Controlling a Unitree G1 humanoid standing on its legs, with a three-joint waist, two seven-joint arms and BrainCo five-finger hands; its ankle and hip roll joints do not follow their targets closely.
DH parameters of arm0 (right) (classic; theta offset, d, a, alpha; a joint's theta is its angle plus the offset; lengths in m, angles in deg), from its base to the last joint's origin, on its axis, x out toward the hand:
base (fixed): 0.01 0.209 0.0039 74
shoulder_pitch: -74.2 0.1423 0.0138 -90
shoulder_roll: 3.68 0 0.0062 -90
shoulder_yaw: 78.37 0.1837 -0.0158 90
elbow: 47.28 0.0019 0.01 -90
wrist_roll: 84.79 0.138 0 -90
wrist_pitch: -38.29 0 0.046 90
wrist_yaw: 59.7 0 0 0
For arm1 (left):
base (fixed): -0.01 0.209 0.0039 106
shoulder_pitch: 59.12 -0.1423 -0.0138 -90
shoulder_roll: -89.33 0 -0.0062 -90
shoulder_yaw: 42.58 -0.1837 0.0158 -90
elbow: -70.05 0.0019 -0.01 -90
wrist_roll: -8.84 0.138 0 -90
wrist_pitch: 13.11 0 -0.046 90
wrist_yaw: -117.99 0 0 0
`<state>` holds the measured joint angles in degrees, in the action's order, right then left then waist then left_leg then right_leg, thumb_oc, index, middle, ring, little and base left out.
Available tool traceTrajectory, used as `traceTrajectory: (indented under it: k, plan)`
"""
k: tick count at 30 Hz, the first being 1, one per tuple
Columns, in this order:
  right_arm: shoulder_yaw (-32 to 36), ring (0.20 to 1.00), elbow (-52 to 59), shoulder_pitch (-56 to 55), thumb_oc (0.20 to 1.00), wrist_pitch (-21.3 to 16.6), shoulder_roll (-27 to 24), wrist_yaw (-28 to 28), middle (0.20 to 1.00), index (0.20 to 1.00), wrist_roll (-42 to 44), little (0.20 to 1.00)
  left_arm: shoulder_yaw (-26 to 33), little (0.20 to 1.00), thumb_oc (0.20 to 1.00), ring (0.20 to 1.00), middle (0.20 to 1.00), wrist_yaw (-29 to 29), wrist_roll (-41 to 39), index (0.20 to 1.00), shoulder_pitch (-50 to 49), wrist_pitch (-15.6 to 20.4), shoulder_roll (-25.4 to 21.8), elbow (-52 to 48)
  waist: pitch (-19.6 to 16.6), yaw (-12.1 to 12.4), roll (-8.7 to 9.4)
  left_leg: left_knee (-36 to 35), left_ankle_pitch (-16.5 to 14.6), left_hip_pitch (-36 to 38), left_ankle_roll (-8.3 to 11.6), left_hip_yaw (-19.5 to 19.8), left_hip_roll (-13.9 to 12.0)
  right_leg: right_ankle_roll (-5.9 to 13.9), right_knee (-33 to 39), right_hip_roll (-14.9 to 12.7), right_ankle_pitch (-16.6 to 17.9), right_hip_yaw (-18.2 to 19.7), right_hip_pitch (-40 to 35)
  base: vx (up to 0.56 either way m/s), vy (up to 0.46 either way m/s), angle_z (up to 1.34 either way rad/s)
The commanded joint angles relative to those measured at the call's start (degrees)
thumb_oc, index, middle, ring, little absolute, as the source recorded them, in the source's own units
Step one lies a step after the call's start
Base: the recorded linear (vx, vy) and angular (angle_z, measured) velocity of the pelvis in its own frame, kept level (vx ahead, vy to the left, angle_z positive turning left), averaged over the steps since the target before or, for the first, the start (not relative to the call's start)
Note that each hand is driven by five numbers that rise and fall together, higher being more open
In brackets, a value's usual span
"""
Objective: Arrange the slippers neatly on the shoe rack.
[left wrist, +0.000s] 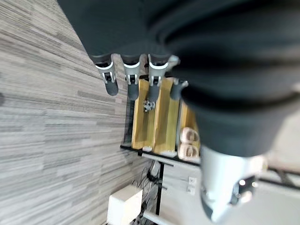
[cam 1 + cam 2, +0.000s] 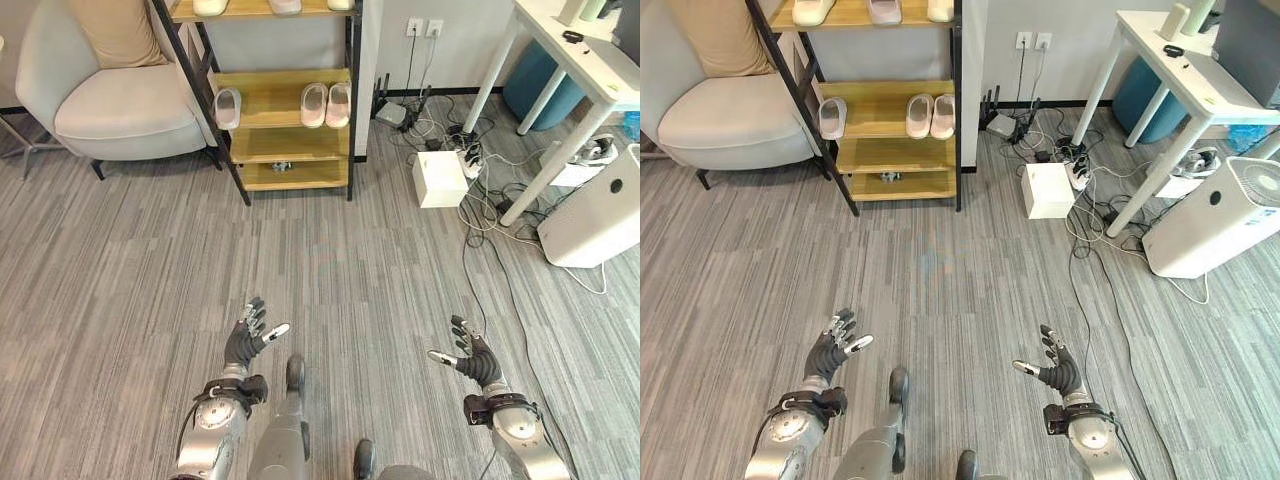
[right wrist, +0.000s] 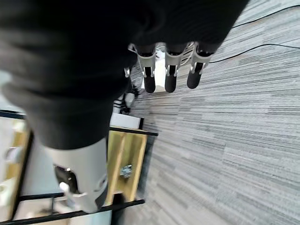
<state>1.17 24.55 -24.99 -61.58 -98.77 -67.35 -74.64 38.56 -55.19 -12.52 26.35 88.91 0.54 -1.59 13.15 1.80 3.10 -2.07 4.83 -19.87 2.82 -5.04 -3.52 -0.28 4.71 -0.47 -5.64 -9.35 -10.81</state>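
slippers (image 2: 326,104): a pair and a single (image 2: 228,108) sat on the rack (image 2: 285,150) middle shelf, more above. left hand (image 2: 246,341) and right hand (image 2: 472,357): over floor (image 2: 350,260), fingers straight, empty.

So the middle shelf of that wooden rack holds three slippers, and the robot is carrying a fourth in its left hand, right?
Not quite. The middle shelf does hold three slippers, but the left hand is open and empty, as the left eye view shows.
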Motion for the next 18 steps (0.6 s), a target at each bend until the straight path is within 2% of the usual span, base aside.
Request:
traceTrajectory:
  k: [1,4,6,8,9,10,13,14,15,16,18]
  plan:
    - [1.3,1.000,3.6,-0.6,1.000,-2.8,-0.1,0.3,1.000,1.000,-0.4,1.000,0.4,1.000,1.000,1.000,1.000,0.3,0.6,1.000,-0.8,2.9,-1.5,-4.7,-2.1,0.2,0.86,-2.6,2.9,9.9,1.97,-0.8,-1.5,6.79,-0.9,-3.7,-1.5,3.4,1.1,0.26,0.228,-0.24]
    - [1.1,1.000,3.4,-1.0,1.000,-2.3,1.4,1.3,1.000,1.000,0.1,1.000,0.7,1.000,1.000,1.000,1.000,-0.3,0.9,1.000,-1.9,2.4,-2.4,-5.2,-3.6,0.5,2.60,-1.6,0.4,11.8,0.05,-2.3,0.3,8.82,-3.2,-6.7,-0.7,5.2,1.8,0.24,0.265,-0.02]
    - [0.6,1.000,3.1,-0.1,1.000,-2.1,2.3,1.6,1.000,1.000,-0.1,1.000,0.6,1.000,1.000,1.000,1.000,-0.3,1.2,1.000,-1.4,2.0,-3.2,-5.3,-3.3,0.7,3.08,-1.2,-2.0,13.2,-1.90,-2.7,2.0,10.91,-12.2,-8.3,1.9,5.8,6.0,0.14,0.267,0.05]
    - [-0.1,1.000,3.5,1.0,1.000,-2.2,2.9,1.8,1.000,1.000,-0.8,1.000,0.4,1.000,1.000,1.000,1.000,-0.4,2.5,1.000,-0.5,1.9,-4.1,-5.3,-2.1,0.0,2.38,-1.5,-3.9,16.1,-3.21,-2.9,2.9,12.59,-23.5,-9.0,7.2,6.0,11.7,0.14,0.230,0.08]
    - [-0.2,1.000,3.9,0.9,1.000,-2.1,3.1,2.1,1.000,1.000,-1.1,1.000,0.4,1.000,1.000,1.000,1.000,-0.5,3.0,1.000,-0.4,1.8,-4.2,-5.4,-1.7,-0.2,1.95,-1.7,-4.5,17.4,-3.32,-2.6,2.8,12.33,-25.7,-9.2,8.2,5.3,13.4,0.22,0.179,0.05]
    - [-0.4,1.000,4.3,0.8,1.000,-2.2,3.2,2.3,1.000,1.000,-1.2,1.000,0.2,1.000,1.000,1.000,1.000,-0.6,3.7,1.000,-0.1,2.0,-4.5,-5.8,-1.3,-0.7,1.48,-2.1,-5.2,18.9,-3.19,-2.5,2.8,11.60,-25.5,-9.4,8.4,3.9,15.1,0.24,0.076,0.04]
    - [-0.7,1.000,4.6,1.0,1.000,-2.1,2.8,2.3,1.000,1.000,-1.0,1.000,-0.2,1.000,1.000,1.000,1.000,-1.0,4.4,1.000,0.1,2.4,-5.1,-7.2,-0.5,-1.8,0.43,-2.4,-7.3,21.9,-2.81,-1.7,2.6,10.13,-18.4,-8.9,5.3,0.4,16.7,0.30,-0.014,0.20]
    - [-0.8,1.000,4.4,1.4,1.000,-2.0,2.6,2.1,1.000,1.000,-1.0,1.000,-0.6,1.000,1.000,1.000,1.000,-1.1,4.9,1.000,0.3,2.5,-5.2,-7.6,0.0,-2.5,0.42,-2.5,-8.4,23.7,-2.45,-1.4,2.8,10.03,-11.9,-8.7,5.9,-0.4,18.3,0.25,-0.062,0.22]
    - [-0.9,1.000,4.4,1.4,1.000,-2.0,2.6,2.0,1.000,1.000,-1.0,1.000,-0.6,1.000,1.000,1.000,1.000,-1.1,4.9,1.000,0.3,2.5,-5.2,-7.6,0.1,-2.5,0.31,-2.6,-8.5,23.9,-2.40,-1.3,2.7,10.01,-11.6,-8.5,6.0,-0.5,17.9,0.36,-0.128,0.07]
    - [-0.9,1.000,4.1,2.0,1.000,-2.0,2.7,1.8,1.000,1.000,-0.9,1.000,-0.8,1.000,1.000,1.000,1.000,-1.0,5.0,1.000,1.2,2.6,-5.0,-7.6,0.6,-3.2,0.35,-2.5,-9.7,26.0,-1.72,-0.9,2.5,10.82,-6.5,-8.7,8.2,-1.0,20.9,0.30,-0.125,0.18]
    - [-0.9,1.000,4.2,1.7,1.000,-1.9,2.6,2.0,1.000,1.000,-1.5,1.000,-0.6,1.000,1.000,1.000,1.000,-1.6,4.6,1.000,1.5,2.9,-4.6,-7.7,0.6,-4.0,0.54,-2.4,-12.0,28.8,-0.83,-0.2,2.1,11.69,-2.6,-8.8,10.1,-0.9,21.7,0.43,-0.210,0.28]
